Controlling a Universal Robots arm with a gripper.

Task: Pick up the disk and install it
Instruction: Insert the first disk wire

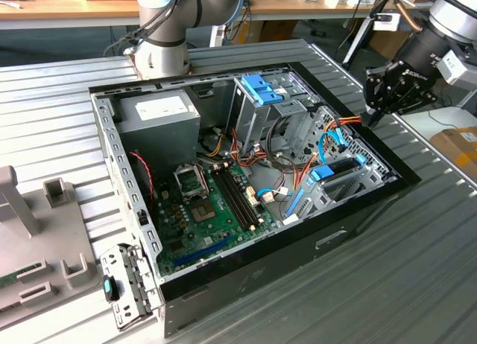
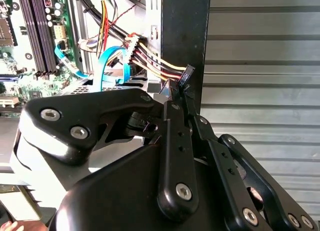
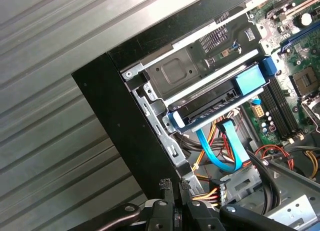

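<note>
The disk [image 1: 339,170], dark with bright blue side rails, lies flat in the drive bay at the open computer case's [image 1: 350,225] side on the exterior view's right. It also appears seated in the metal bay in the first wrist view [image 3: 220,98]. My gripper [image 1: 369,118] hovers just outside that case wall, above and beyond the disk. Its fingers [image 2: 172,141] are shut on a small black power connector [image 2: 186,75] at the end of yellow, red and black wires. In the first wrist view my gripper [image 3: 175,206] sits at the case's rim.
A blue data cable [image 3: 220,151] loops below the disk. A tall silver drive cage with a blue clip [image 1: 262,89] stands at the back. Motherboard [image 1: 216,202] and power supply [image 1: 160,113] fill the case. A second arm's base [image 1: 160,39] and grey fixtures [image 1: 30,232] stand on the ribbed table.
</note>
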